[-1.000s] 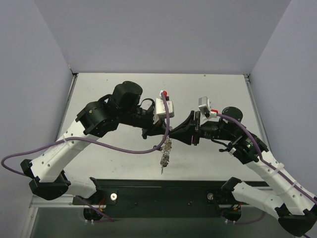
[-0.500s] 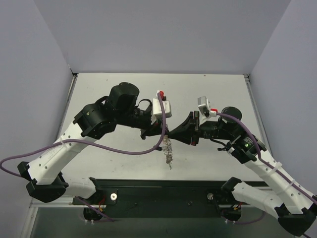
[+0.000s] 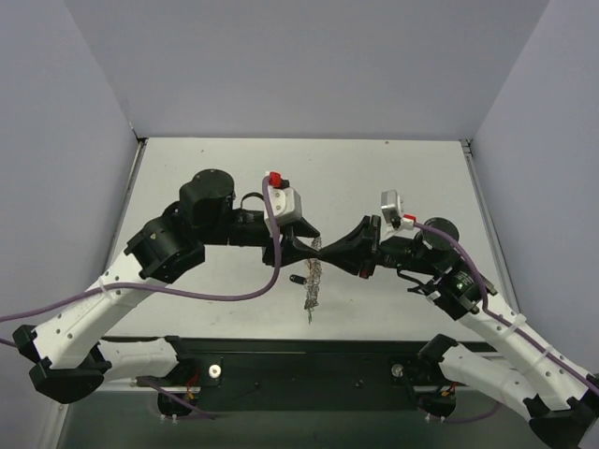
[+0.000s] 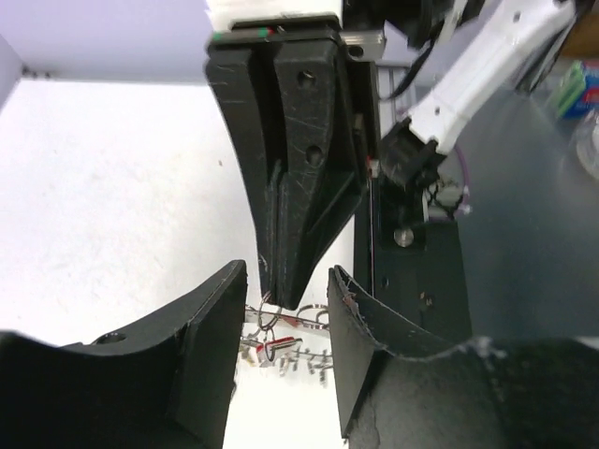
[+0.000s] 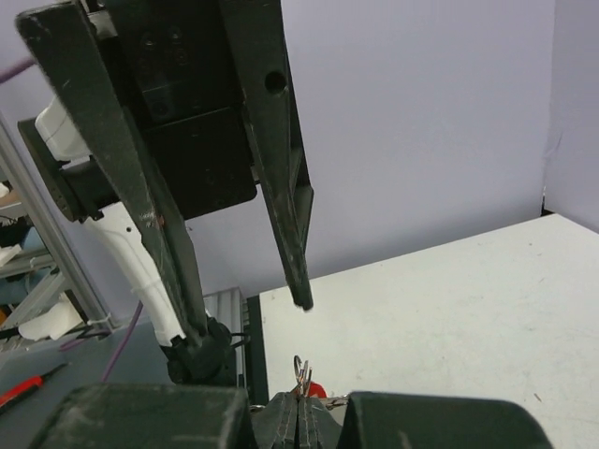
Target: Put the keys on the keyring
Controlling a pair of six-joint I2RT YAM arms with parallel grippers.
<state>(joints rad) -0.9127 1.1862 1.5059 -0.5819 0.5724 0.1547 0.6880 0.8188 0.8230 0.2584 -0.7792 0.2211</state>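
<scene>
Left gripper point(image 4: 285, 313): just opened, 2 fingers spread either side of keyring point(image 3: 314, 273).
Right gripper point(image 3: 329, 253): pressed together, alone pinching keyring, frame centre.
Meaning: keyring handed over; left freed for threading.

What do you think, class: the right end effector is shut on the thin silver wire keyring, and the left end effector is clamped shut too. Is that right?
No. The left end effector is open: the left wrist view shows its black fingers standing apart. The right end effector is indeed shut on the thin silver wire keyring.
</scene>
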